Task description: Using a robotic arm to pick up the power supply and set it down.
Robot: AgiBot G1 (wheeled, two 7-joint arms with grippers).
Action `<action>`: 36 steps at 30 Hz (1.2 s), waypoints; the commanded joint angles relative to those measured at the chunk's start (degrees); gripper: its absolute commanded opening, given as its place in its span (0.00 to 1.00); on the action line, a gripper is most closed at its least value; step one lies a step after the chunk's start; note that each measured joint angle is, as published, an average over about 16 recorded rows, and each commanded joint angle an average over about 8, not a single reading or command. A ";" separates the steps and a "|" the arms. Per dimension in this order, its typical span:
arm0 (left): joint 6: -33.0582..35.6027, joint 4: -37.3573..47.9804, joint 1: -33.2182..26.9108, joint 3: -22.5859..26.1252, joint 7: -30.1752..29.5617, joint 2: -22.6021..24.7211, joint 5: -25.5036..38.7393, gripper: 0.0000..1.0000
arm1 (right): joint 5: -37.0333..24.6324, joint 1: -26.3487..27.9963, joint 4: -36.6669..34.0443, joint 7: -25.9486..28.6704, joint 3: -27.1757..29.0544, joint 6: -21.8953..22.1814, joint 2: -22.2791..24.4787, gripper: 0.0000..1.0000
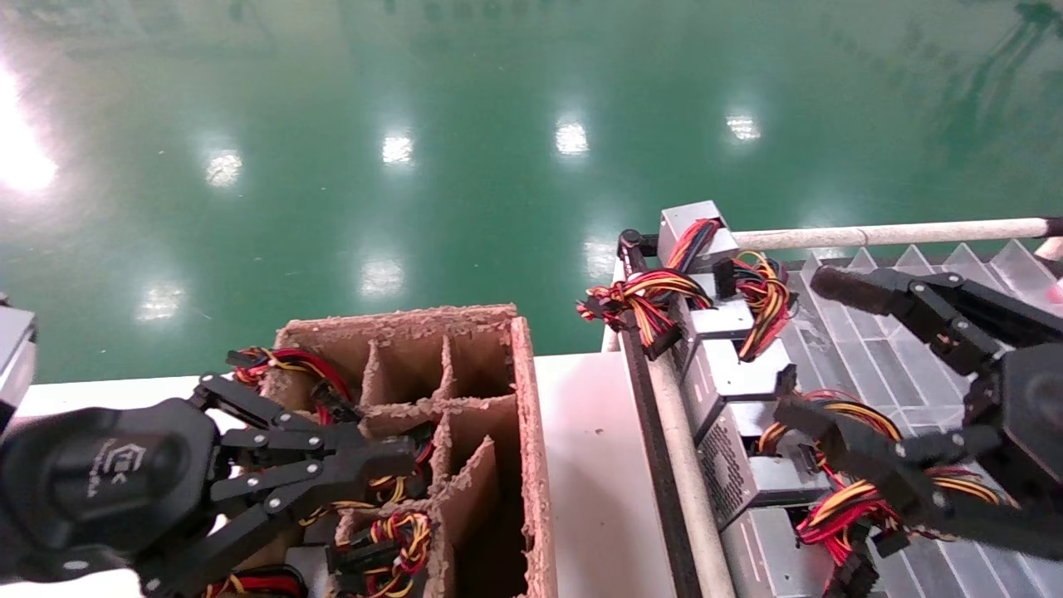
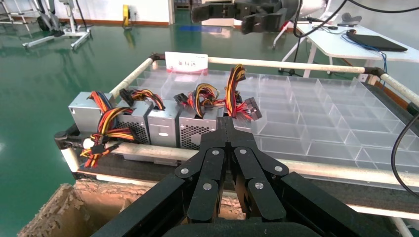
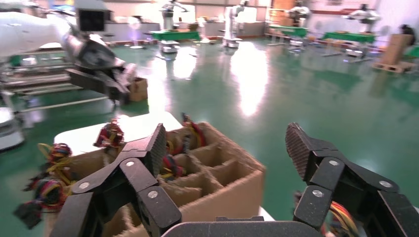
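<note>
Several silver power supplies with red-yellow-black wire bundles stand in a row (image 1: 731,374) along the left edge of a clear divided tray (image 1: 897,357); the left wrist view shows the same row (image 2: 165,126). My right gripper (image 1: 818,349) hangs open just right of that row, one finger (image 1: 839,284) far and one (image 1: 801,413) near, holding nothing. In the right wrist view its pads (image 3: 158,143) are spread wide with the box and green floor behind them. My left gripper (image 1: 405,453) is shut and empty over the cardboard box (image 1: 490,390), its tips (image 2: 225,123) pointing toward the row.
The cardboard box (image 3: 222,173) has divider cells, and several hold wired units (image 1: 390,531). A white table top (image 1: 581,432) lies between box and tray. A padded rail (image 1: 880,234) frames the tray's far side. Beyond is green floor.
</note>
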 commanded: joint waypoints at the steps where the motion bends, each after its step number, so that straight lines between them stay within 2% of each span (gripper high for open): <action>1: 0.00 0.00 0.00 0.00 0.00 0.00 0.00 0.00 | -1.51 -0.36 0.02 1.17 1.63 -0.64 -0.78 1.00; 17: 0.00 0.00 0.00 0.01 0.00 0.00 -0.01 0.00 | -15.98 -3.45 -0.69 13.16 16.78 -4.76 -8.81 1.00; 18: 0.00 0.00 0.00 0.01 0.00 0.00 -0.01 0.06 | -16.91 -3.65 -0.74 13.94 17.75 -5.02 -9.33 1.00; 25: 0.00 0.00 0.00 0.01 0.01 0.00 -0.01 0.93 | -23.39 -5.03 -1.06 19.31 24.54 -6.87 -12.93 1.00; 26: 0.00 0.00 0.00 0.01 0.01 0.00 -0.01 1.00 | -24.29 -5.22 -1.10 20.05 25.47 -7.12 -13.43 1.00; 36: -0.01 0.00 0.00 0.02 0.01 -0.01 -0.01 1.00 | -33.51 -7.19 -1.55 27.69 35.12 -9.74 -18.54 1.00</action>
